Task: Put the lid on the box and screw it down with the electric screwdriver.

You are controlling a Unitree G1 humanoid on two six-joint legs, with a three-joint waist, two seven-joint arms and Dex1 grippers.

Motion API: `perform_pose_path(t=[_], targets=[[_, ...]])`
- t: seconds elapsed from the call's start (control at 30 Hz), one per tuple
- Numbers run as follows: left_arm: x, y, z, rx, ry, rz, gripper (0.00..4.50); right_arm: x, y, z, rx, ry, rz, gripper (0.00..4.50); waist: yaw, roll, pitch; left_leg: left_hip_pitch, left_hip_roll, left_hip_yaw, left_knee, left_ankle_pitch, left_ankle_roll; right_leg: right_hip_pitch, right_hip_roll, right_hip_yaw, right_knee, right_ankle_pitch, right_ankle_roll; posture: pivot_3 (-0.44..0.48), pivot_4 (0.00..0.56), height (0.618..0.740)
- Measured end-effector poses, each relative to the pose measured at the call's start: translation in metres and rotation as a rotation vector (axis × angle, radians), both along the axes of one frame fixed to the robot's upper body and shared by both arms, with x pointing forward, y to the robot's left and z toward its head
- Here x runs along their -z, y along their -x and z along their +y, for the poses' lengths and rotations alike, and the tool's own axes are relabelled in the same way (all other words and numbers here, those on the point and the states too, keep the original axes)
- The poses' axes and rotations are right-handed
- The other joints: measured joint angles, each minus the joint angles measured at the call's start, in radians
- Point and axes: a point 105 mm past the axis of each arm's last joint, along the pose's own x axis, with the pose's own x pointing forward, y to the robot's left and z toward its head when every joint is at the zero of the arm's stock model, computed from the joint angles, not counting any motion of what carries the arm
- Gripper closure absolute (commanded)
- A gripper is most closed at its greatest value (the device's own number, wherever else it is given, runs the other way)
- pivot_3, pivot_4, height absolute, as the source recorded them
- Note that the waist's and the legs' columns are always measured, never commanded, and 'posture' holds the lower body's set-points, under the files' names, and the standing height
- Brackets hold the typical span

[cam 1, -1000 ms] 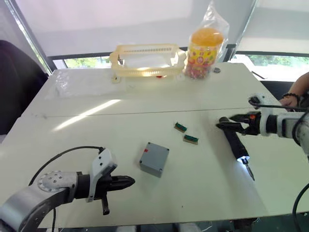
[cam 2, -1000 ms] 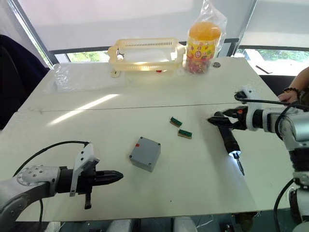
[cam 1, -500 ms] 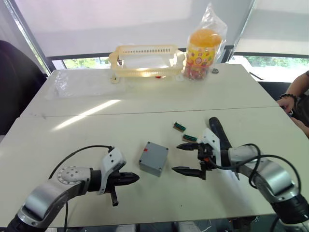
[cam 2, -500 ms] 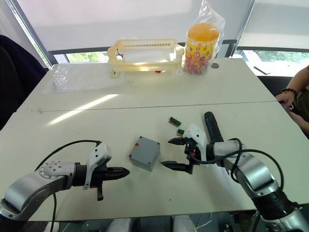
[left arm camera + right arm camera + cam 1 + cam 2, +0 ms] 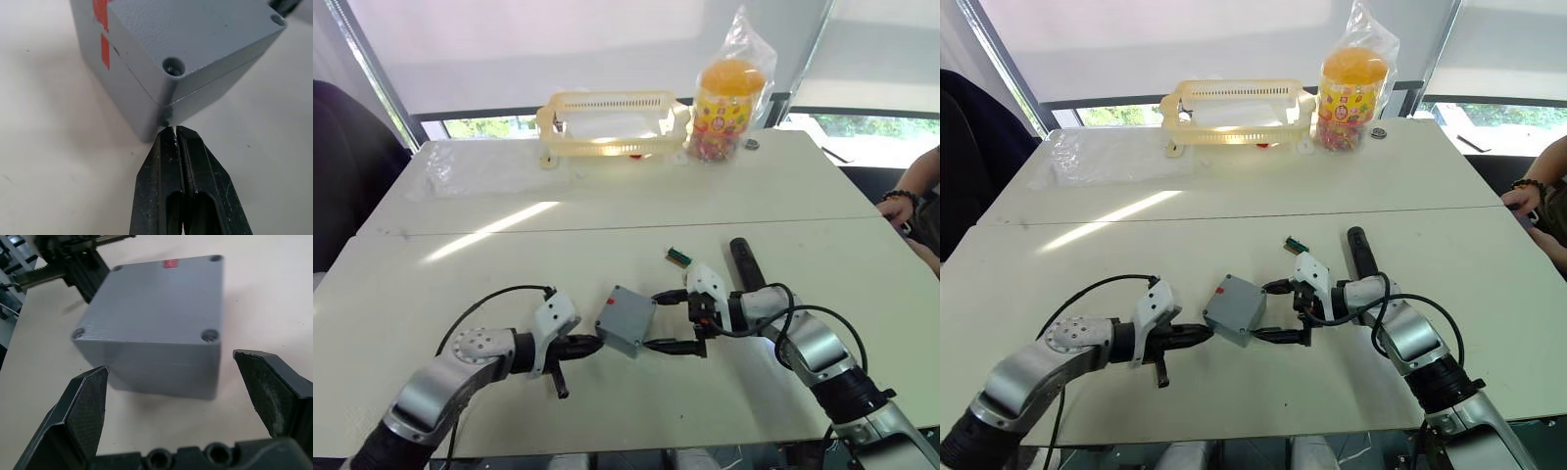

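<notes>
Both claws have closed in on the box (image 5: 626, 320). The left claw (image 5: 176, 139) is pressed together, empty, at its corner. The right claw (image 5: 181, 404) gapes wide, holding nothing.

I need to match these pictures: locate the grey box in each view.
Left eye view: box at table centre, between both grippers.
Right eye view: box, same spot.
Left wrist view: box just beyond the shut jaws.
Right wrist view: box between the open jaws.
Shared landmark: its red mark.

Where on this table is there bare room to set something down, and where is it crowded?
Bare: the wide stretch between the yellow basket and the box. Crowded: around the box, with the left hand, right hand, electric screwdriver and a small green block.
</notes>
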Motion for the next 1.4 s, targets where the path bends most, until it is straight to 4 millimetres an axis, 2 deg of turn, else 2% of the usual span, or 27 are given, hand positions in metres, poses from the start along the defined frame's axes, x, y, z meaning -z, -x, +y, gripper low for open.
perform_pose_path(t=[0.23,0.53,0.8,0.93,1.03,1.1,1.17,1.23,1.33,1.4], targets=[[0.000,-0.018,0.005,-0.048,-0.015,-0.056,4.50,0.003,0.011,-0.002,0.023,-0.001,0.021,0.05,-0.001,0.000,0.000,0.000,0.000,0.000,0.000,0.000,0.000,0.000,0.000,0.000,0.001,0.000,0.000,0.000,0.150,0.740],[-0.003,-0.032,0.005,-0.058,-0.017,-0.108,4.50,0.006,0.027,-0.002,0.071,-0.011,0.042,0.05,-0.001,0.000,0.000,0.001,0.000,-0.001,0.001,0.000,0.000,-0.001,0.000,0.000,0.006,0.000,0.000,0.000,0.150,0.740],[-0.004,-0.033,0.001,-0.067,0.008,-0.114,4.50,0.005,0.025,-0.004,0.110,-0.015,0.038,0.05,0.000,0.000,0.000,0.002,-0.001,-0.001,0.002,0.000,0.000,-0.002,0.000,0.000,0.011,0.000,0.000,0.000,0.150,0.740],[-0.011,-0.037,0.000,-0.081,0.023,-0.137,4.50,0.001,0.025,-0.007,0.141,-0.019,0.027,0.05,0.000,-0.001,0.000,0.002,-0.001,-0.002,0.002,0.000,0.000,-0.002,0.000,0.000,0.011,0.000,0.000,0.000,0.150,0.740],[-0.015,-0.039,0.001,-0.079,0.021,-0.150,4.50,-0.004,0.023,-0.013,0.171,-0.014,0.011,0.05,-0.001,-0.001,0.000,0.002,-0.001,-0.001,0.002,0.000,-0.001,-0.002,0.000,0.000,0.011,0.000,0.000,0.000,0.150,0.740],[-0.019,-0.036,0.009,-0.061,-0.009,-0.151,4.50,-0.011,0.022,-0.025,0.212,-0.012,0.010,0.05,-0.001,-0.001,0.000,0.001,-0.001,-0.002,0.002,0.000,-0.001,-0.002,0.001,0.000,0.012,0.000,0.000,0.000,0.150,0.740],[-0.034,-0.033,0.028,-0.041,-0.062,-0.157,4.50,-0.027,0.016,-0.048,0.295,-0.020,0.014,0.05,-0.002,-0.001,0.000,0.001,0.000,-0.002,0.002,0.000,-0.001,-0.003,0.001,0.000,0.012,0.000,0.000,0.000,0.150,0.740],[-0.058,-0.032,0.039,-0.034,-0.058,-0.175,4.50,-0.048,0.008,-0.062,0.363,-0.077,-0.011,0.05,-0.003,-0.001,0.000,0.002,0.000,-0.002,0.002,0.000,-0.001,-0.002,0.001,0.000,0.012,0.000,0.000,0.000,0.150,0.740],[-0.099,-0.023,0.029,0.062,0.008,-0.211,4.50,-0.083,-0.011,-0.063,0.411,-0.220,-0.066,0.05,-0.005,-0.002,0.000,0.002,0.000,-0.001,0.002,0.000,-0.001,-0.002,0.001,0.000,0.012,0.000,0.000,0.000,0.150,0.740],[-0.114,-0.010,0.015,0.164,0.028,-0.212,4.50,-0.092,-0.028,-0.064,0.463,-0.274,-0.072,0.05,-0.007,-0.002,-0.001,0.003,0.000,-0.001,0.002,0.000,-0.001,-0.001,0.001,0.000,0.012,0.000,0.000,0.000,0.150,0.740]])
